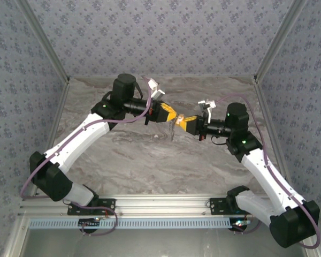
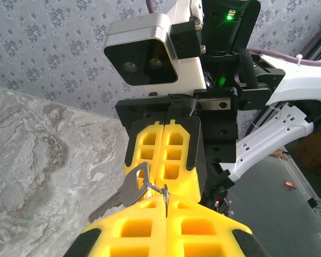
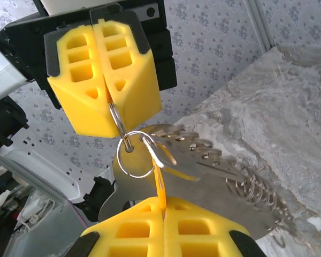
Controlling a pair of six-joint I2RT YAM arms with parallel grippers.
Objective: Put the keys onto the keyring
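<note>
1. The worktop is a grey marbled slab. Walls of blue-grey paper with small flowers stand around it.
2. The left gripper and the right gripper meet tip to tip in the air above the middle of the worktop, nearer its far edge. Both have blocky yellow fingers with square hollows.
3. The right wrist view shows the left gripper pressed closed on the keyring, a thin grey wire loop of long oval shape. A round ring hangs from it.
4. In the same view the right gripper is closed on a thin yellow-tinted key, seen from its edge and reaching up to the round ring.
5. Silver keys hang on the round ring, partly blurred. The left wrist view shows one flat, with its blade pointing down and left.
</note>
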